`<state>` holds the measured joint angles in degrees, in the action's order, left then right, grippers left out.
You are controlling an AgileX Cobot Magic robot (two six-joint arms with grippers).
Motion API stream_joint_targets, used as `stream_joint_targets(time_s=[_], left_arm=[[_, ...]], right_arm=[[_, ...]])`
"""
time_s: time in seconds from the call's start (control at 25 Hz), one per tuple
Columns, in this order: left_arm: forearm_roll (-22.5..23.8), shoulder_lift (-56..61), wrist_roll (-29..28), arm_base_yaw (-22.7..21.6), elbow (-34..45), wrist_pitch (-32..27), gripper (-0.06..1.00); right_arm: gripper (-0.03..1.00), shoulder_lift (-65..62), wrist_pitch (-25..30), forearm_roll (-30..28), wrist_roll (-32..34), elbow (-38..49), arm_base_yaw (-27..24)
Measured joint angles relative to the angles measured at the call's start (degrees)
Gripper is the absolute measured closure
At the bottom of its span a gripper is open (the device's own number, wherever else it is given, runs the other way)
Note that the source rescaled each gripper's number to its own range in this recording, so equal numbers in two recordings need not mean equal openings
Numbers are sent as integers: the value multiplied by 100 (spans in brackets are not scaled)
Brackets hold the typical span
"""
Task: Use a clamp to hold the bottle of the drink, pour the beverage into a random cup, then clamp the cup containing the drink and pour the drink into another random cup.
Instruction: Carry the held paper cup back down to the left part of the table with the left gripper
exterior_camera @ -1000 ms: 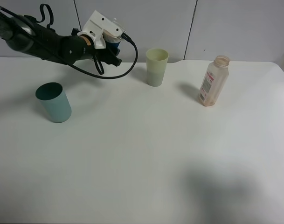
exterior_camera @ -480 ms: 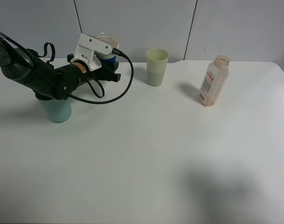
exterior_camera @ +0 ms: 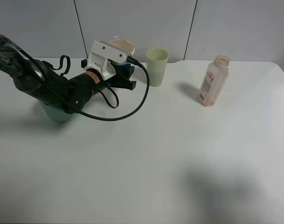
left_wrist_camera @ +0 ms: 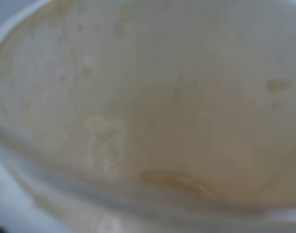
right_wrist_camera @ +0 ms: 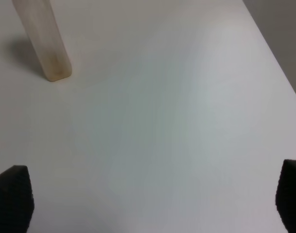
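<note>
Held cup (exterior_camera: 121,47) left of tumbler (exterior_camera: 156,67), seemingly apart.

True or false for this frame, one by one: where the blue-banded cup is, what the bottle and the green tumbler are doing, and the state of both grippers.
1. The left gripper holds the blue-banded cup off the table. True.
2. The bottle lies on its side. False: it stands upright, uncapped.
3. The pale green tumbler stands upright to the right of the held cup. True.
4. The right gripper grips the bottle. False: it is open, apart from the bottle.
5. The teal cup is partly hidden behind the left arm. True.
</note>
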<state>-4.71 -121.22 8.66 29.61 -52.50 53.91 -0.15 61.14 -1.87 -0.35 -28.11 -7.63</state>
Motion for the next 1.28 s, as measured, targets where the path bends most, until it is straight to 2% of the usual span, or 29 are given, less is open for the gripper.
stream_joint_targets(time_s=[0.2,0.36,0.96,1.28], left_arm=[[-35,-49,0,71,0,379,92],[-53,-297,-246,77,0,750,92],[-82,-959,-346,77,24,1175,92],[-94,-1218,-406,77,-210,1200,92]], right_arm=[[-3,0,0,0,0,0,0],[-3,0,0,0,0,0,0],[-3,0,0,0,0,0,0],[-3,0,0,0,0,0,0]])
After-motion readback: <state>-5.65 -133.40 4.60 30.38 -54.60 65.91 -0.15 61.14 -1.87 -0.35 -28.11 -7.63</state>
